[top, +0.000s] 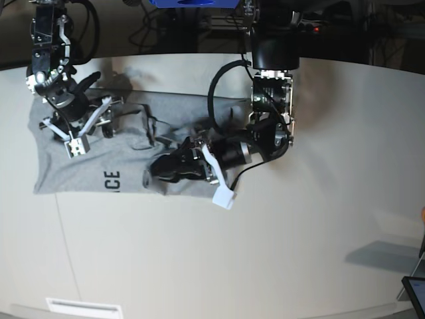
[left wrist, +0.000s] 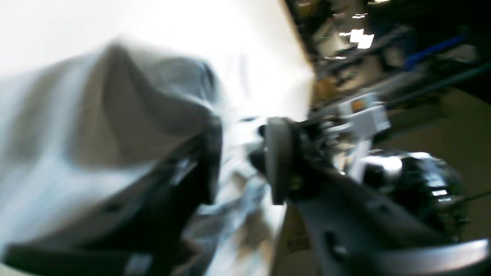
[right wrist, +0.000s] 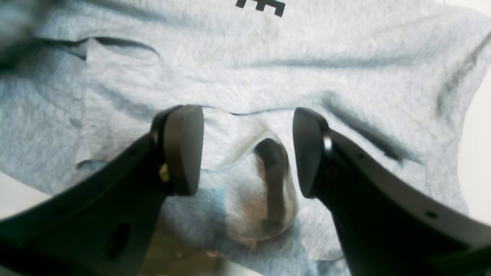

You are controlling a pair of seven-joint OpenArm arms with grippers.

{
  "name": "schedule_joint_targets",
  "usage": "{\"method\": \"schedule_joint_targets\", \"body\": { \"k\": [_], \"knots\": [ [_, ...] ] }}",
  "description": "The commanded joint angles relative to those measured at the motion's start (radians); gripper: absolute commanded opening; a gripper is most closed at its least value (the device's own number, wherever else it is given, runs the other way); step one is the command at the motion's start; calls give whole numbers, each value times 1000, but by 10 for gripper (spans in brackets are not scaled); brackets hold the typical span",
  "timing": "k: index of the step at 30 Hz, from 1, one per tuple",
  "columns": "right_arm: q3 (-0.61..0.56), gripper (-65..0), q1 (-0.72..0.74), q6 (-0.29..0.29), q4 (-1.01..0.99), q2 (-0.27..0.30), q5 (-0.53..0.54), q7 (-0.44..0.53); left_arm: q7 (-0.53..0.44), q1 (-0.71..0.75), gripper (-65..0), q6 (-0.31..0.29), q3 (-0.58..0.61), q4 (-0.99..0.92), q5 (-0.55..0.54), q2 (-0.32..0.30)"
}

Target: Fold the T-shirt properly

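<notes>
The heather-grey T-shirt (top: 73, 169) lies crumpled on the left half of the white table (top: 299, 239), with black letters (top: 111, 181) showing near its front hem. My right gripper (top: 93, 126) hovers over the shirt's left part. In the right wrist view this gripper (right wrist: 247, 151) is open, with a raised fold of the T-shirt (right wrist: 268, 69) between and below its fingers, apart from them. My left gripper (top: 159, 169) reaches over the shirt's right edge. The left wrist view is blurred; there the left gripper (left wrist: 243, 161) has its jaws apart, and bunched T-shirt cloth (left wrist: 115, 115) lies beside one finger.
The table's far edge (left wrist: 303, 76) runs close behind the shirt, with dark clutter and cables (top: 166, 26) beyond. A dark tablet-like device (top: 415, 292) sits at the front right corner. A white label (top: 83, 307) marks the front edge.
</notes>
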Motion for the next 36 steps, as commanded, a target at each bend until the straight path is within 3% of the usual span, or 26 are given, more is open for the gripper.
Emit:
{"method": "schedule_joint_targets", "body": {
  "k": [1,8,12,15,19,24,30,36],
  "knots": [
    [3,-297,5,-1,15,9,6,22,-14,-28,-398,-12,21,11,-59,11],
    [3,-297,3,-1,15,9,6,22,-14,-94,-398,-12,136,16,-233,11],
    [3,-297,3,-1,15,9,6,22,-19,-139,-400,-12,118,17,-245,11],
    [3,-297,3,-1,24,9,7,28,-22,-157,-403,-12,58,17,-233,-49],
    [3,-297,2,-1,59,9,7,28,-80,-145,-445,-12,-62,51,-38,-170],
    [-3,-297,2,2,89,7,10,28,-118,-73,-650,-12,-154,220,254,-334],
    [-168,-297,10,2,101,6,12,30,-118,-10,-650,-12,-210,364,502,-471],
    [-247,-297,46,2,102,-68,9,31,-120,82,-650,-12,-310,375,889,-474]
  ]
}}
